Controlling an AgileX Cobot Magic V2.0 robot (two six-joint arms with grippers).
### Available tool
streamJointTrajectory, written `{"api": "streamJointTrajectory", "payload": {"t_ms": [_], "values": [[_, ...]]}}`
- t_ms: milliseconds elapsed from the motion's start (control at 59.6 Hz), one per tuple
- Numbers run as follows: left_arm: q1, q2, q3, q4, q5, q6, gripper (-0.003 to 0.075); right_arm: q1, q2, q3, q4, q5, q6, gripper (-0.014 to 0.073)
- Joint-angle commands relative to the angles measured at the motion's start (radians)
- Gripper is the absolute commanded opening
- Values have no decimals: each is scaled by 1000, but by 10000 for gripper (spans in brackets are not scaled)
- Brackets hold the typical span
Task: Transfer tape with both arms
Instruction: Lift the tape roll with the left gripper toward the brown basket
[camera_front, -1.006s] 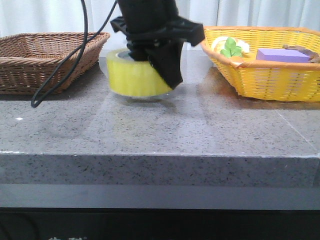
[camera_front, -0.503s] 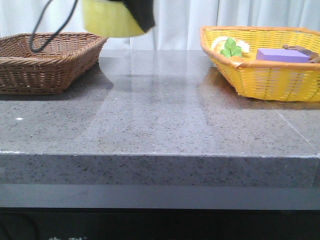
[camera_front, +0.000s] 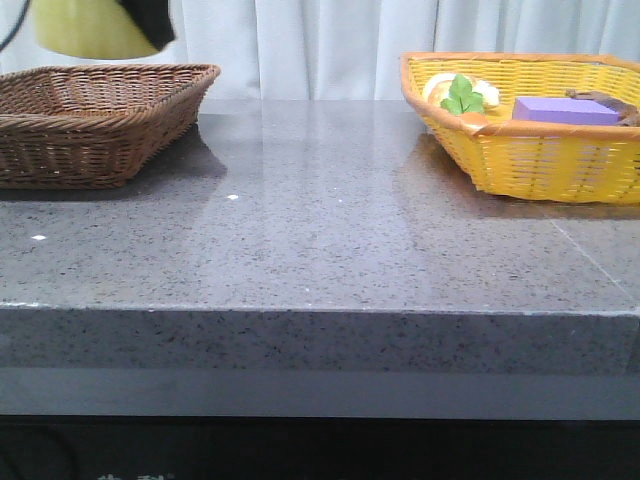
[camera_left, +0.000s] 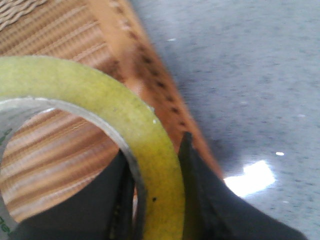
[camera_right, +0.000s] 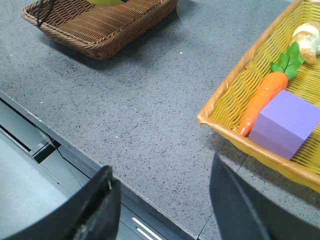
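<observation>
The yellow tape (camera_front: 88, 27) hangs in the air at the top left of the front view, above the brown wicker basket (camera_front: 95, 120). My left gripper (camera_left: 157, 200) is shut on the tape (camera_left: 125, 115), one finger inside the pale core and one outside the roll; below it lie the basket's rim and floor (camera_left: 75, 40). A black finger (camera_front: 155, 22) shows beside the roll in the front view. My right gripper (camera_right: 162, 200) is open with nothing between its fingers, high over the table's front edge. A sliver of the tape (camera_right: 105, 2) shows there too.
A yellow wicker basket (camera_front: 520, 150) at the right holds a purple block (camera_front: 565, 110), a toy carrot (camera_right: 262, 97) and a pale round item (camera_right: 307, 37). Grey speckled tabletop (camera_front: 330, 220) lies between the two baskets. A black cable (camera_right: 44, 12) hangs over the brown basket (camera_right: 100, 27).
The left gripper lifted the tape off the table's middle and carried it up and left, to above the brown basket. The baskets have not moved.
</observation>
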Motion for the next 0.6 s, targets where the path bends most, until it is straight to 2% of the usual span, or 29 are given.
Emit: {"api": "streamJointTrajectory", "payload": {"t_ms": [0, 302, 587], "values": [[33, -53, -39, -8, -81, -3, 8, -4, 1, -25, 4, -83, -8, 428], [120, -23, -39, -29, -107, -10, 8, -4, 1, -25, 4, -83, -8, 428], [134, 54, -39, -85, -107, -10, 15, -4, 1, -25, 4, -83, -8, 428]]}}
